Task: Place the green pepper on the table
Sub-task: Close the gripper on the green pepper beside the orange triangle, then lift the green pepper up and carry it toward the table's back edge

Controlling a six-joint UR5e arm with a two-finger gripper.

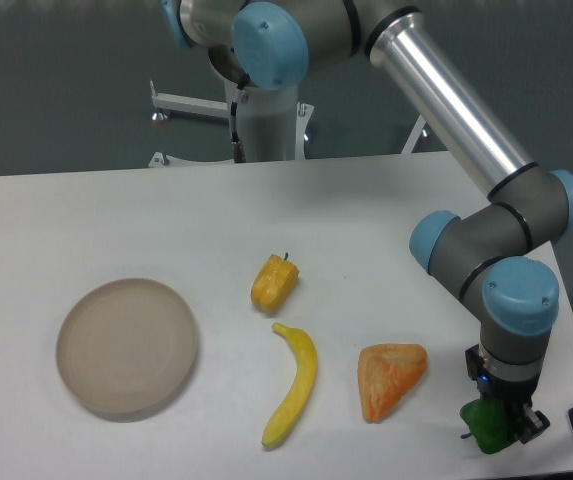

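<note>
At the near right edge of the table, the gripper points straight down with its fingers clamped on the green pepper, though whether it is in contact with the tabletop cannot be told. Just left of it lies an orange wedge-shaped piece, then a yellow banana, and at the near left a round beige plate. Farther back, above the banana, rests a yellow-orange pepper, and beyond the table's far edge stands the arm's base
</note>
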